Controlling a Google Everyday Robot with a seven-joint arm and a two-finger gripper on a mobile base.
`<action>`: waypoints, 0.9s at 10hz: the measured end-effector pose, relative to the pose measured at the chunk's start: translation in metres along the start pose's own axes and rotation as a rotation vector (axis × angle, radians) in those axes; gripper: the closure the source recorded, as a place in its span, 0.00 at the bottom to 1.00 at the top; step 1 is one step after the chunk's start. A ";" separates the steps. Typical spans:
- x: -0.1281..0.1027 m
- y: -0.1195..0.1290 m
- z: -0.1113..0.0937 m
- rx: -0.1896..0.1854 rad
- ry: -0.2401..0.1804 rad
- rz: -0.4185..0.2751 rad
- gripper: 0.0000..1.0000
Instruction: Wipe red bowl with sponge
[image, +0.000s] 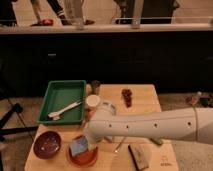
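Observation:
The red bowl sits at the front edge of the wooden table, left of centre. Above it hangs the light blue sponge, tilted. My gripper comes in from the right on the long white arm and ends right at the sponge, shut on it. The arm's end covers the bowl's back right rim and hides most of the fingers.
A dark maroon bowl stands just left of the red bowl. Behind them are a green tray holding a white utensil, and a white cup. A spoon, a dark oblong block and a brown item lie to the right.

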 end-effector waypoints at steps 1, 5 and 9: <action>-0.002 0.001 0.003 -0.003 -0.002 -0.003 1.00; -0.003 0.011 0.023 -0.033 -0.029 0.007 1.00; -0.002 0.015 0.034 -0.060 -0.046 0.014 1.00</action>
